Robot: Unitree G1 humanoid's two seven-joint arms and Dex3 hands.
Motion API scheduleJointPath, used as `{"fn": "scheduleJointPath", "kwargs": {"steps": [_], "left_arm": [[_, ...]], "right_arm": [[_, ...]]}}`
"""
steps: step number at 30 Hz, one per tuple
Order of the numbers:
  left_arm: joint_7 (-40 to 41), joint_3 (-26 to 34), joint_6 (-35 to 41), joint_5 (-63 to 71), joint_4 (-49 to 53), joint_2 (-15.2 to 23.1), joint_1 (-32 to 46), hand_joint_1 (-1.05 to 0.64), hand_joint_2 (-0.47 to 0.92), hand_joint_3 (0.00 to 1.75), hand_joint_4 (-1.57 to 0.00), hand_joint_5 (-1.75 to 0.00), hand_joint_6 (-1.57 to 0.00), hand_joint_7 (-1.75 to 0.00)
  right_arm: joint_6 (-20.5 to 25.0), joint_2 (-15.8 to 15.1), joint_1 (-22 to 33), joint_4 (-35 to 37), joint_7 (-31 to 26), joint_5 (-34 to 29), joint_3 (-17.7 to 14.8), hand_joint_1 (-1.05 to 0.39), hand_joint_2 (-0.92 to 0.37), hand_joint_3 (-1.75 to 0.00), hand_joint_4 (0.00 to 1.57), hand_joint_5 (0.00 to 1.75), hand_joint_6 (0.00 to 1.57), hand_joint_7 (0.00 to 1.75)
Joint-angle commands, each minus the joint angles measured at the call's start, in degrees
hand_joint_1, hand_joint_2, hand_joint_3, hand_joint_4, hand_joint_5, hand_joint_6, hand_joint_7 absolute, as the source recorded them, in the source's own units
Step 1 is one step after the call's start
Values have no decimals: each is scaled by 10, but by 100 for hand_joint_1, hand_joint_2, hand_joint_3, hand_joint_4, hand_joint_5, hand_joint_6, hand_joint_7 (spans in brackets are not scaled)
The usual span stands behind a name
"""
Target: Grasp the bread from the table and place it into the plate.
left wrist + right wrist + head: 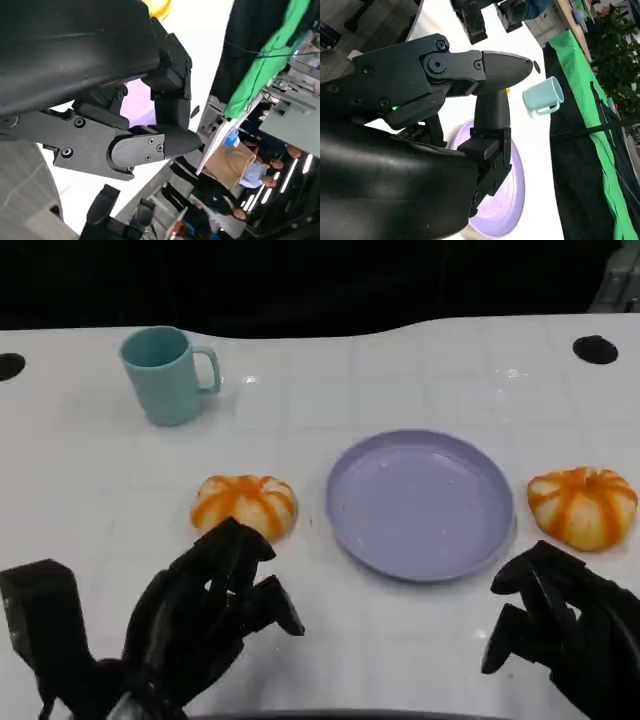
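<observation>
The plate (420, 505) lies bare, open from above; one bread (246, 506) sits just left of it, another bread (583, 506) just right. The mug (167, 375) stands well beyond, far left; bare table (400, 640) lies before the plate.

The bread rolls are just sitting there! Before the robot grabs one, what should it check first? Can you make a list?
1. Plate has nothing on it: ok, only faint smudges.
2. Bread to pick is reachable: ok, the left bread lies just beyond the left hand; the right bread lies just beyond the right hand.
3. Left hand holds nothing: ok, fingers apart.
4. Right hand holds nothing: ok, fingers curled loosely but spread.
5. Mug out of the way: ok, far back on the table.
6. Which bread is meant: cannot tell, there are two alike.
</observation>
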Motion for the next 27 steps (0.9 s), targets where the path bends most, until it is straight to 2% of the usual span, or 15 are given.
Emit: {"fn": "scheduleJointPath", "kwargs": {"steps": [1,2,4,6,8,9,11,13,15,19,25,27], "left_arm": [[-16,-16,-98,73,18,23,-20,-56,92,34,-59,-158,-52,-121],[-18,-19,-114,85,22,26,-24,-54,92,28,-56,-144,-50,-101],[-21,-21,-129,95,28,27,-27,-52,92,25,-55,-136,-49,-89],[-27,-34,-172,149,38,58,-43,-53,92,21,-40,-123,-42,-76],[-30,-39,-195,175,45,70,-51,-53,92,19,-32,-116,-38,-68],[-25,-46,-199,212,38,95,-60,-53,92,18,-31,-115,-38,-67],[-19,-57,-219,286,26,140,-77,-49,92,6,-11,-90,-39,-33],[-14,-63,-240,333,25,164,-91,-41,90,1,-3,-80,-38,-16],[-7,-69,-267,375,32,185,-104,-39,89,0,-1,-77,-37,-11],[0,-80,-299,452,40,225,-129,-42,86,0,0,-55,-31,-5],[11,-95,-324,537,49,257,-150,-43,83,0,0,-31,-27,-2],[11,-100,-323,560,48,265,-154,-44,82,0,0,-27,-26,-1]], "right_arm": [[-2,-4,-3,-3,-2,3,-5,-44,-92,-40,62,175,47,162],[-2,-3,-4,-2,-1,3,-6,-44,-92,-40,62,175,47,162],[-3,-3,-4,-1,0,4,-6,-44,-92,-40,62,175,47,162],[2,-1,-6,-3,-7,2,-5,-44,-92,-39,63,175,48,162],[4,-1,-7,-4,-10,1,-4,-45,-92,-39,63,175,48,162],[5,-2,-8,-5,-11,0,-3,-45,-92,-38,63,175,48,162],[6,-1,-8,-6,-12,2,-4,-44,-92,-39,63,175,48,162],[7,-2,-8,-6,-11,4,-4,-44,-92,-39,63,175,48,162],[9,-3,-8,-7,-11,4,-4,-44,-92,-40,63,175,48,162],[14,0,-9,-9,-14,8,-7,-43,-92,-39,62,175,47,162],[11,-1,-9,-9,-15,5,-5,-43,-92,-39,62,175,47,163],[10,-1,-9,-8,-14,4,-5,-43,-92,-40,62,175,47,163]]}}
